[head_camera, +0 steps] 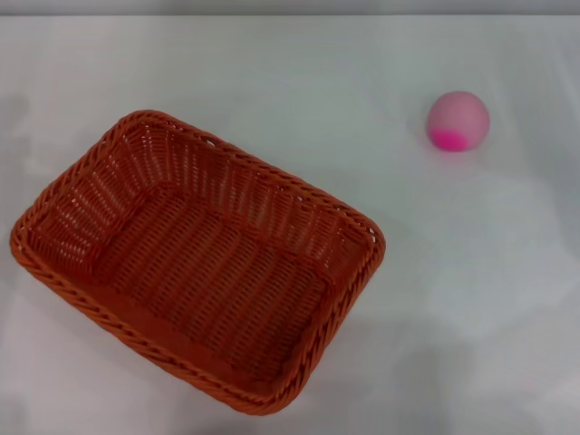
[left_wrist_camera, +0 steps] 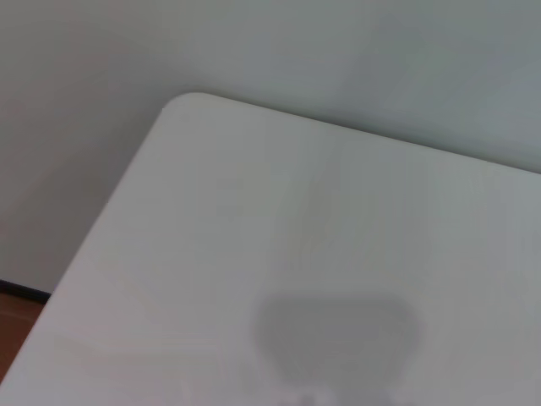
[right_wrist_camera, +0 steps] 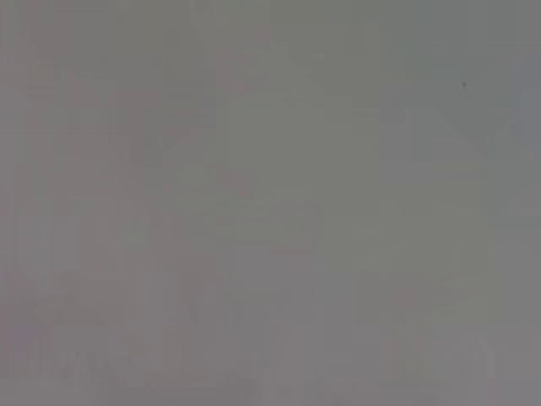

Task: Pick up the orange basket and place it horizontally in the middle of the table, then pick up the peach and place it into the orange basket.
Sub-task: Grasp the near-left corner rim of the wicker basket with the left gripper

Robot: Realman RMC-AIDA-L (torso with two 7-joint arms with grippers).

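Neither step appears complete. The large rectangular orange-brown woven wicker basket (head_camera: 195, 263) sits upright and empty on the wide plain white surface (head_camera: 471, 299), occupying the robot's left half of the head view and the near portion of it, its near corner close to the lower border of that view. It is skewed — its long axis runs diagonally, from the far-left corner toward the near-right corner, not square to the far edge of the surface. On that evidence the basket is judged not yet set horizontally in the middle; it needs both shifting toward the centre and turning. The small round pale pink peach (head_camera: 459, 120), with its bright magenta patch facing down and toward the camera, rests on the surface at the far right, well apart from the basket and outside it. Neither arm appears in the head view. The left wrist view shows only a bare rounded corner of the surface, the right wrist view a featureless grey field — the state of either set of jaws cannot be told, as neither is in view.
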